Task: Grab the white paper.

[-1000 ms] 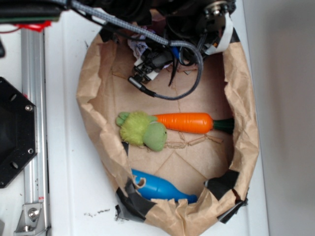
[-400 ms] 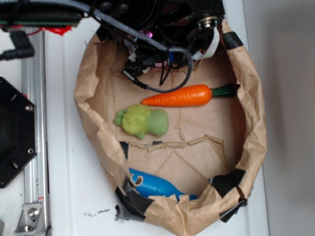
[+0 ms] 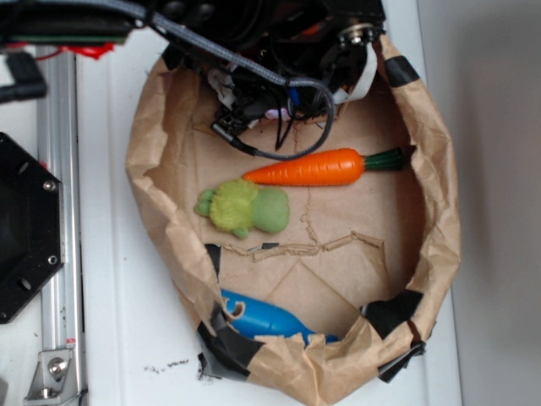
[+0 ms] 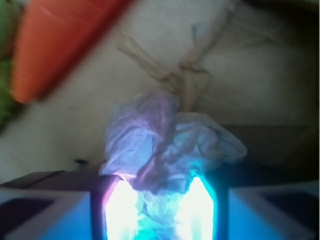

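In the wrist view the gripper (image 4: 159, 210) has its two glowing fingers (image 4: 120, 207) pressed against either side of the white paper (image 4: 165, 145), gripping the crumpled wad at six o'clock. The carrot (image 4: 60, 40) lies at ten o'clock from it. From outside, the arm covers the wad at twelve o'clock of the brown paper basket (image 3: 435, 211), above the carrot (image 3: 308, 167), the green plush toy (image 3: 245, 207) and the blue bottle (image 3: 270, 320).
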